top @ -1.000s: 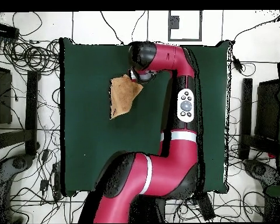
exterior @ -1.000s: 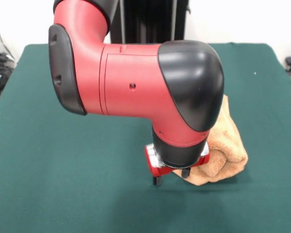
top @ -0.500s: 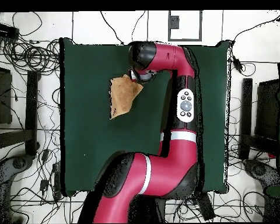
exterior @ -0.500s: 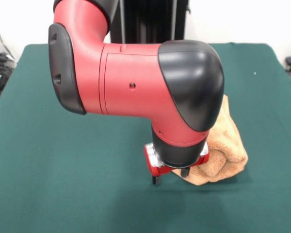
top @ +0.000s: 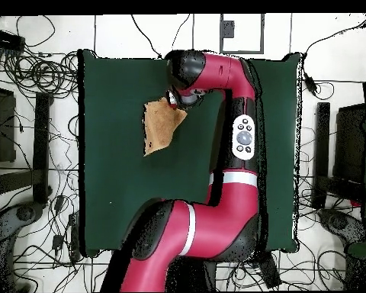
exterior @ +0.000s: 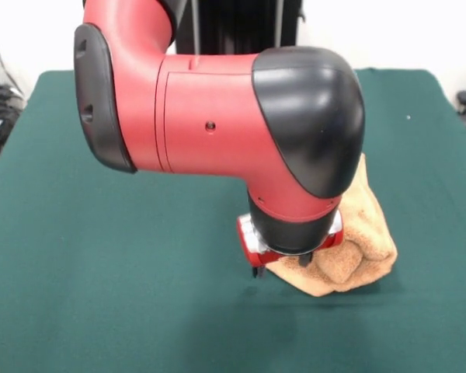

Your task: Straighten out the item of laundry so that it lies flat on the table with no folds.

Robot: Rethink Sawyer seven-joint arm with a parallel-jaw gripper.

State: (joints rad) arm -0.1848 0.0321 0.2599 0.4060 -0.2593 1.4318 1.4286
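Our claw (exterior: 278, 266) hangs low in the middle of the front view, just under the big red and black arm (exterior: 217, 116). We see two small dark tips poking down from the red wrist. One tip stands off the cloth on its left side, over the green, and the other sits over the towel, well in from its left edge. The tips look spread apart, and we do not see any cloth pinched between them. The towel is a small tan fluffy lump to the lower right of the middle in the front view, bunched and folded over on itself. In the overhead view the towel (top: 158, 128) sits in the upper left part of the table (top: 117, 198), with the arm's end right at its top right corner. The green table has lots of bare room all around the towel. We think we are at the grabbing step, so the towel is not flat yet. Next we would need to close the tips on that near edge, then lift and pull it out so the folds open up.
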